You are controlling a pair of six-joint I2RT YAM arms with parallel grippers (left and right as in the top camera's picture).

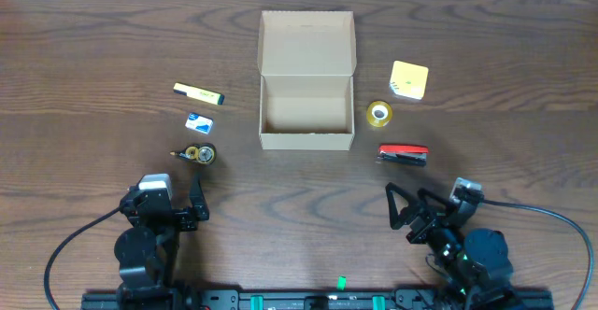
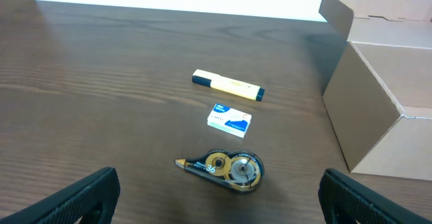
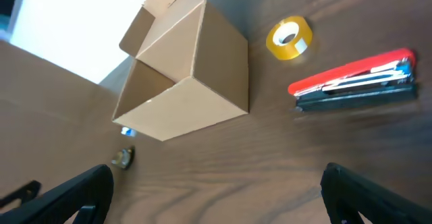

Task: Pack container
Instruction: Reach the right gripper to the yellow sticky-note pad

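The container (image 1: pixel 306 140) is a tan cardboard box standing open in the middle of the table, its flap lid (image 1: pixel 307 41) tipped back and its inside bare. My left gripper (image 1: pixel 170 193) rests open near the front edge; in the left wrist view (image 2: pixel 219 204) nothing lies between its fingers, and the box wall (image 2: pixel 385 109) stands to the right. My right gripper (image 1: pixel 425 200) is open too, well short of the box (image 3: pixel 196 109), with only bare wood between its fingers (image 3: pixel 216 200).
Left of the box lie a yellow highlighter (image 1: pixel 198 93), a small blue-and-white packet (image 1: pixel 198 120) and a correction tape roller (image 1: pixel 198 153). To its right lie a yellow square pad (image 1: pixel 409 79), a tape roll (image 1: pixel 378 113) and a red stapler (image 1: pixel 402 153).
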